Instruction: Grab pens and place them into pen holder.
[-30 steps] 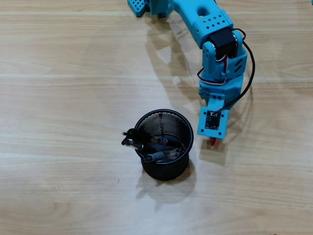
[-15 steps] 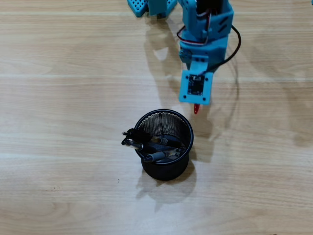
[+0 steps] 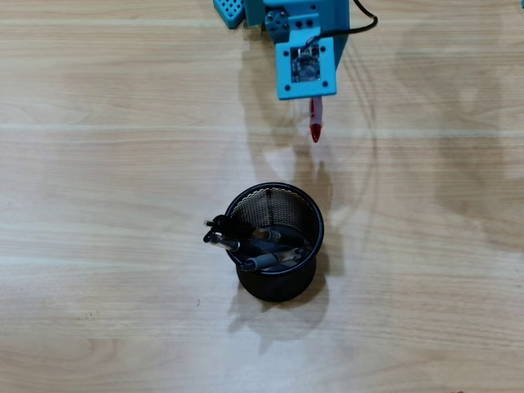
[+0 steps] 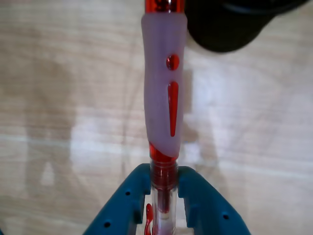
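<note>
The gripper (image 4: 164,183) is clamped on the red pen (image 4: 164,98), both fingers pressing its clear barrel just below the pale sleeve. In the overhead view the gripper (image 3: 312,97) sits at the far edge of the table (image 3: 98,164), and the pen (image 3: 315,123) sticks out of it with its long axis running far to near, tip toward the holder (image 3: 276,282). The holder stands apart from the tip, nearer and slightly left, three pens (image 3: 246,246) already leaning inside toward its left rim. Its right side looks open. Bare tabletop lies between, so the approach seems clear.
</note>
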Controlling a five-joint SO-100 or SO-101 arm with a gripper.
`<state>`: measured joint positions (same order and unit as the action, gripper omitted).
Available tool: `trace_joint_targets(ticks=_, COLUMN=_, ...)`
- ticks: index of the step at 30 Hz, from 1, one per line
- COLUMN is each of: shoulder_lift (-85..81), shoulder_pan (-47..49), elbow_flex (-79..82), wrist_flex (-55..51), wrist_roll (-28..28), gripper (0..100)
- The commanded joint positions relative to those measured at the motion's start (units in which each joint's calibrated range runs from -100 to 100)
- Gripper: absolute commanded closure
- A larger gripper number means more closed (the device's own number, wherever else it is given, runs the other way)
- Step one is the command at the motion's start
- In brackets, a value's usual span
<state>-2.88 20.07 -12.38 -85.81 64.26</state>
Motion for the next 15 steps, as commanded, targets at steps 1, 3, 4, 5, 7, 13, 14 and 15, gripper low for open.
trace_joint_targets(ticks=1, shoulder_lift=-6.3, shoulder_pan=-1.6, elbow_flex=3.2, wrist_flex=11.2, wrist_roll=-3.7, gripper=98)
trace_joint_targets(ticks=3, shoulder_lift=-7.2, shoulder_pan=-1.8, elbow_flex=4.8, wrist_flex=17.0, wrist_roll=-5.5, gripper=98)
trace_joint_targets(ticks=4, shoulder_lift=-7.7, shoulder_pan=-1.8, elbow_flex=5.8, wrist_flex=22.7, wrist_roll=-7.3, gripper=98)
trace_joint_targets(ticks=5, shoulder_lift=-7.7, shoulder_pan=-1.8, elbow_flex=6.0, wrist_flex=25.6, wrist_roll=-8.1, gripper=98)
trace_joint_targets(ticks=7, shoulder_lift=-7.5, shoulder_pan=-1.8, elbow_flex=6.0, wrist_flex=30.8, wrist_roll=-9.6, gripper=98)
trace_joint_targets(ticks=13, shoulder_lift=-6.3, shoulder_pan=-2.0, elbow_flex=6.0, wrist_flex=43.5, wrist_roll=-13.5, gripper=98)
trace_joint_targets(ticks=14, shoulder_lift=-5.6, shoulder_pan=-2.1, elbow_flex=5.9, wrist_flex=45.4, wrist_roll=-13.8, gripper=98)
trace_joint_targets(ticks=15, shoulder_lift=-4.6, shoulder_pan=-2.8, elbow_flex=5.8, wrist_flex=47.5, wrist_roll=-13.9, gripper=98)
